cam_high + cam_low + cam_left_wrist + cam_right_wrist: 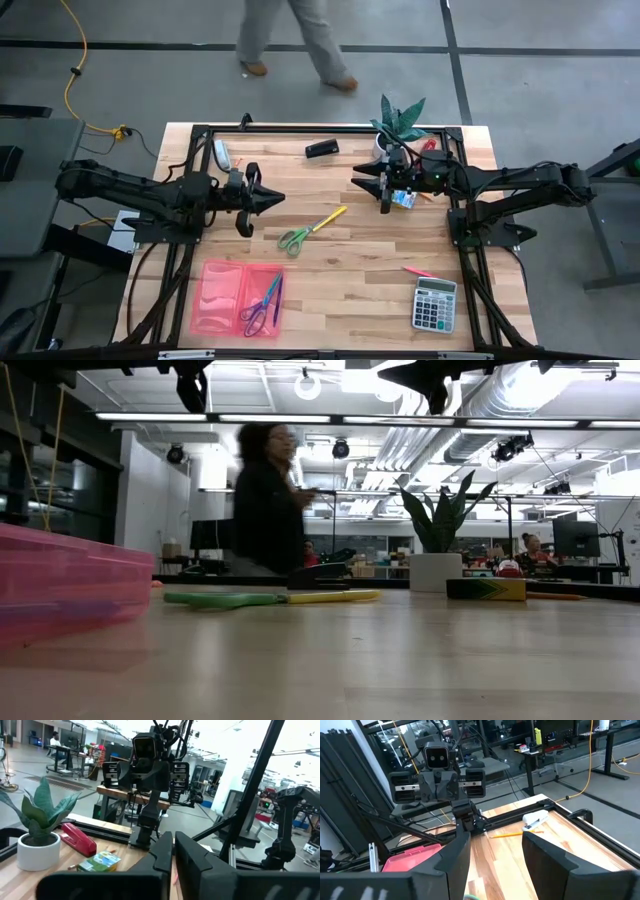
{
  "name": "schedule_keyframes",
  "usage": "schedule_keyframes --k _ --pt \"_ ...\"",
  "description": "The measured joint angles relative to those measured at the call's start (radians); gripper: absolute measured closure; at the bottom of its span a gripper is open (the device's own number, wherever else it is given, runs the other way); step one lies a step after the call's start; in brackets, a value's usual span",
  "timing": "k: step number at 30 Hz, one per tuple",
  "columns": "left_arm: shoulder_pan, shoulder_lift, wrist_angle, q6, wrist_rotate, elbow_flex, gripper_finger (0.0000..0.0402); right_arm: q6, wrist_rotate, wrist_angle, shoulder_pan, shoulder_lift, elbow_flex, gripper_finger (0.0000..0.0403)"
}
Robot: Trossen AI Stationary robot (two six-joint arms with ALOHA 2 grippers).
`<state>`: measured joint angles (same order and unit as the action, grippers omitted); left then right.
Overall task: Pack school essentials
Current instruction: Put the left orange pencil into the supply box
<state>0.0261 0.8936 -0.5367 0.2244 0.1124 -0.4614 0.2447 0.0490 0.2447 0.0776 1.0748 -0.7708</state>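
The left tool (272, 198) hovers above the bench (360, 285), fingers together. The green-handled scissors (309, 229) lie just beyond its tip, toward the bench's middle. The pink tray (215, 298), holding purple-handled scissors (262, 302), sits beside that arm. The right tool (358, 183) hovers opposite, fingers apart, a small green-blue box (404, 199) beneath its wrist.

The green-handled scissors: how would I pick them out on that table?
Start at the wooden table and find its middle, between the two arms. The green-handled scissors lie there alone on bare wood, with a yellow pencil beside them. The purple-handled scissors instead sit inside the pink tray.
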Motion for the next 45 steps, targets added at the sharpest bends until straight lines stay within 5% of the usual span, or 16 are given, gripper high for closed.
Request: schedule_keyframes --k 14,20,25,28,32,45 --pt "0.001 0.0 0.065 0.001 0.079 -0.027 0.0272 0.008 0.0 0.0 0.0 0.0 0.0 0.0231" --pt "0.108 0.024 0.679 -0.013 0.286 -0.294 0.0233 0.008 0.0 0.0 0.0 0.0 0.0 0.0231" --pt "0.327 0.101 1.233 0.185 0.474 -0.484 0.0211 0.008 0.0 -0.001 0.0 0.0 0.0 0.0231" --pt "0.468 0.148 1.448 0.303 0.386 -0.488 0.0209 0.008 0.0 -0.002 0.0 0.0 0.0 0.0231" --pt "0.597 0.214 1.539 0.399 0.231 -0.417 0.021 0.016 0.0 -0.009 0.0 0.0 0.0 0.0231" --pt "0.786 0.364 1.41 0.478 0.121 -0.185 0.0211 0.016 0.0 -0.024 0.0 0.0 0.0 0.0231"
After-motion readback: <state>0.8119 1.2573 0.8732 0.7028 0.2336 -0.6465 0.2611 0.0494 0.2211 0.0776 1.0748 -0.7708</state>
